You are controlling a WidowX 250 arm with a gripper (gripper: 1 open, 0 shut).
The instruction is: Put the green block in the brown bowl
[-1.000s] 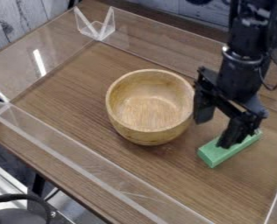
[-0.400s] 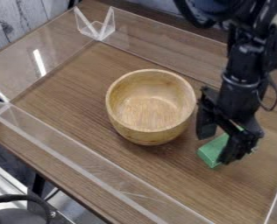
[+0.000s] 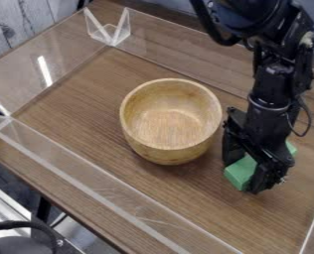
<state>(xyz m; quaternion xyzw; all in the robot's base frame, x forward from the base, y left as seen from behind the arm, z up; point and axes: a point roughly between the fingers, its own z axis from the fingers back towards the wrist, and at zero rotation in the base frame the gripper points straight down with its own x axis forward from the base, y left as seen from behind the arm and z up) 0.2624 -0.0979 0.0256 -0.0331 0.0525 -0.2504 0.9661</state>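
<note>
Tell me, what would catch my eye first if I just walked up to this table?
Probably the black robot arm on the right, reaching straight down with its open gripper set around a small green block on the wooden table. Just left of it sits the brown bowl, round, pale and empty, near the middle. Clear plastic walls fence the tabletop.

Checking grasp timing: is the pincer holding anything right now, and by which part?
Nothing is held. The pincer is open, its fingers down on either side of the green block, which lies on the table beside the brown bowl.
</note>
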